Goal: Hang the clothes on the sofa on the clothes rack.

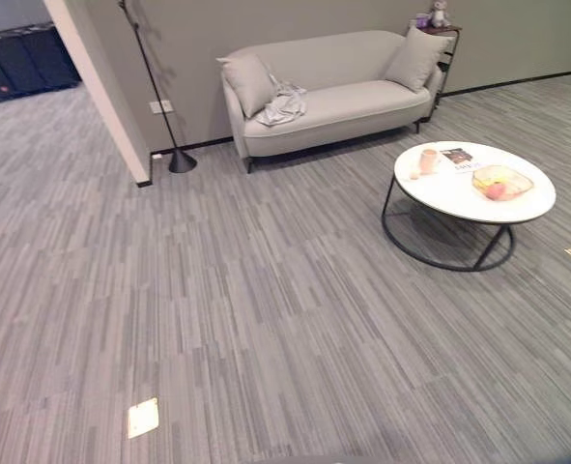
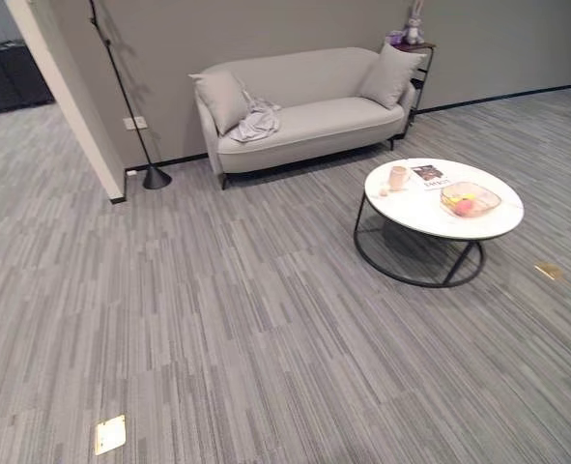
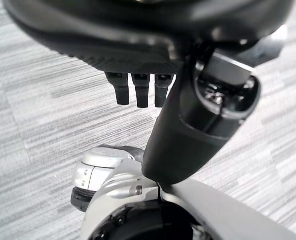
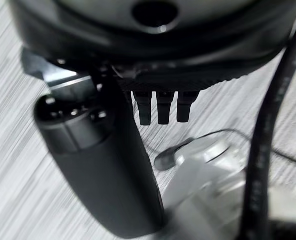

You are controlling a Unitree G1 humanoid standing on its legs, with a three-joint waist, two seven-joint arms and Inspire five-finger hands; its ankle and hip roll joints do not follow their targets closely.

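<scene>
I see the grey clothes (image 1: 282,104) crumpled on the sofa (image 1: 353,101) beside a cushion (image 1: 249,83), far from both robot hands. My left robot hand (image 3: 188,125) and right robot hand (image 4: 102,170) hang over carpet, fingers straight, holding nothing

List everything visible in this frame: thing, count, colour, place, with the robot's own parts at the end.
sofa: 1, light grey, against the far wall
cushions: 2, grey, one at each end of the sofa
garment: 1, grey, crumpled on the sofa seat beside the left cushion
round table: 1, white top on black frame, right of centre
cup: 1, pinkish, on the table
bowl: 1, yellowish, on the table
floor lamp: 1, black, left of the sofa
left hand: dark, fingers straight, above the carpet
right hand: dark, fingers straight, above the carpet
</scene>
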